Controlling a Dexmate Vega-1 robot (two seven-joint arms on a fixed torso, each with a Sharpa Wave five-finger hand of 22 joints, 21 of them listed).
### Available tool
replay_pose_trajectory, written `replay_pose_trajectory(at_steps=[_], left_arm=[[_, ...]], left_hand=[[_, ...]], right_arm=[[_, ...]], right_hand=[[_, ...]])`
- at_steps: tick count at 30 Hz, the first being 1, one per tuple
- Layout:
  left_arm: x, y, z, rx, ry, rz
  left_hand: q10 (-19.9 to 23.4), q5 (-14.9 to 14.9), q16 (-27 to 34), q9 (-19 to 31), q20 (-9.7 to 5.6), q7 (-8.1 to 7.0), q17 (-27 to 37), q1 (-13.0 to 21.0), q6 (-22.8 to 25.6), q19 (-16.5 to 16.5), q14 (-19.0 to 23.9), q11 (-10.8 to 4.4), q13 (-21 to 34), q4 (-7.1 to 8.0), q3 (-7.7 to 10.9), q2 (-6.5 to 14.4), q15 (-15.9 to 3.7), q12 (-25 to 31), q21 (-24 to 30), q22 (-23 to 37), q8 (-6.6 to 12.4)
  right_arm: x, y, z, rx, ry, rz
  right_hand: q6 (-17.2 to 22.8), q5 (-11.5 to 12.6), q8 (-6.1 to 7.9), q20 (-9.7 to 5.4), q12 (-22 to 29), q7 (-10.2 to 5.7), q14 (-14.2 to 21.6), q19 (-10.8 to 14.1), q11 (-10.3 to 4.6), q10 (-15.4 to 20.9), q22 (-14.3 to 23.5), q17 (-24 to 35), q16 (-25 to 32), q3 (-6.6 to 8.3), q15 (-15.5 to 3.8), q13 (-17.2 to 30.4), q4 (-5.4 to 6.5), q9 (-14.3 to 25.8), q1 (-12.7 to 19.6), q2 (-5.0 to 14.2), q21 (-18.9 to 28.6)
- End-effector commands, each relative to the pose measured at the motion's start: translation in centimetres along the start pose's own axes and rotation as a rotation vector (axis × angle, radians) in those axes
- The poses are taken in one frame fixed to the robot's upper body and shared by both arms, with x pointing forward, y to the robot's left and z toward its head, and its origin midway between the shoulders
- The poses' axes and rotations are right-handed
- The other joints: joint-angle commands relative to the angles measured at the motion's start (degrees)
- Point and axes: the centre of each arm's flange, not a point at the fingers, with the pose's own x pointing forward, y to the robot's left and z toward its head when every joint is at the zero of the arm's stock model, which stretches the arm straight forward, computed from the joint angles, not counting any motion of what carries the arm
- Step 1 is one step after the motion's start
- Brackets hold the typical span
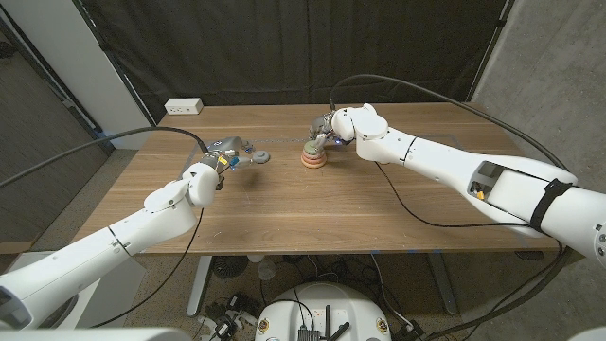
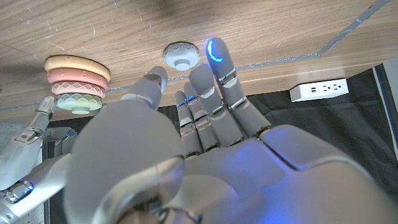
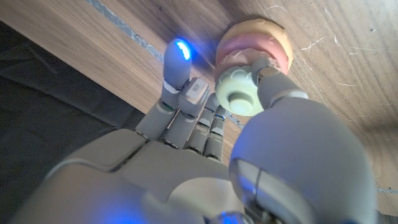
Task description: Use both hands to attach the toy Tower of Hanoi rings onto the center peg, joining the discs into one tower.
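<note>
The ring tower (image 1: 313, 156) stands on the table at mid-back, stacked yellow, pink and green (image 2: 76, 84), and the peg's knob (image 3: 239, 98) sticks out of the green ring. My right hand (image 1: 328, 127) is at the tower from behind. Its thumb (image 3: 277, 84) lies against the rings' side. Its straight fingers (image 3: 180, 81) stand a small gap off the other side. A small grey disc (image 1: 258, 157) lies on the table left of the tower. My left hand (image 1: 227, 152) reaches toward the disc (image 2: 181, 55) with its fingertips (image 2: 217, 56) beside it and nothing in its grasp.
A white power strip (image 1: 184, 106) lies at the table's back left edge. A black curtain hangs behind the table. The right arm's black cable (image 1: 417, 213) trails over the table on the right. Bare wood (image 1: 303, 213) lies in front of both hands.
</note>
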Motion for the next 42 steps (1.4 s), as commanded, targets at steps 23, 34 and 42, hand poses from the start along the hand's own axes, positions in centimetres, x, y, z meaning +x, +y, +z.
replay_pose_trajectory(at_steps=[23, 34, 42], left_arm=[[0.0, 0.3, 0.0, 0.003, -0.008, 0.007], [0.3, 0.6, -0.5, 0.0, -0.013, 0.01], [0.5, 1.0, -0.8, 0.003, -0.021, 0.01]], left_hand=[[0.48, -0.08, 0.16, 0.11, -6.13, -0.14, -0.47, -0.42, 0.61, -0.23, 0.04, 0.02, 0.34, -0.22, 0.61, -0.14, -1.04, -0.15, 0.2, -0.01, -0.16], [0.55, -0.09, 0.44, 0.11, -6.13, -0.18, -0.28, -0.38, 0.53, -0.24, 0.24, -0.07, 0.34, -0.28, 0.7, -0.25, -1.04, -0.13, 0.3, 0.01, -0.21], [0.41, -0.09, 0.45, 0.12, -6.15, -0.21, -0.42, -0.4, 0.43, -0.24, 0.23, 0.01, 0.37, -0.23, 0.78, -0.2, -1.04, -0.19, 0.34, 0.01, -0.24]], right_arm=[[-3.0, 0.3, -1.6, 0.02, 0.038, -0.065], [-4.6, 0.5, -2.2, 0.062, 0.042, -0.129], [-5.7, 1.1, -3.0, 0.101, 0.057, -0.177]], right_hand=[[0.92, -0.99, 0.69, -2.17, 1.75, 1.21, -3.07, -2.0, -0.16, -0.71, 0.32, -0.46, -2.09, 1.12, -3.47, -1.23, -0.14, 0.8, -0.06, -0.31, -0.22], [3.37, -0.83, 1.56, -2.18, 2.42, -0.44, -1.86, -1.75, -2.11, 1.78, 0.37, -0.06, -1.3, 1.52, -3.48, -1.71, -0.22, 0.76, 0.8, 0.63, 0.19], [4.55, -0.61, 1.93, -2.2, 2.68, -0.49, -1.12, -1.46, -3.22, 3.31, 0.22, -0.1, -0.76, 1.91, -3.49, -1.93, -0.35, 0.65, 1.77, 1.4, 0.41]])
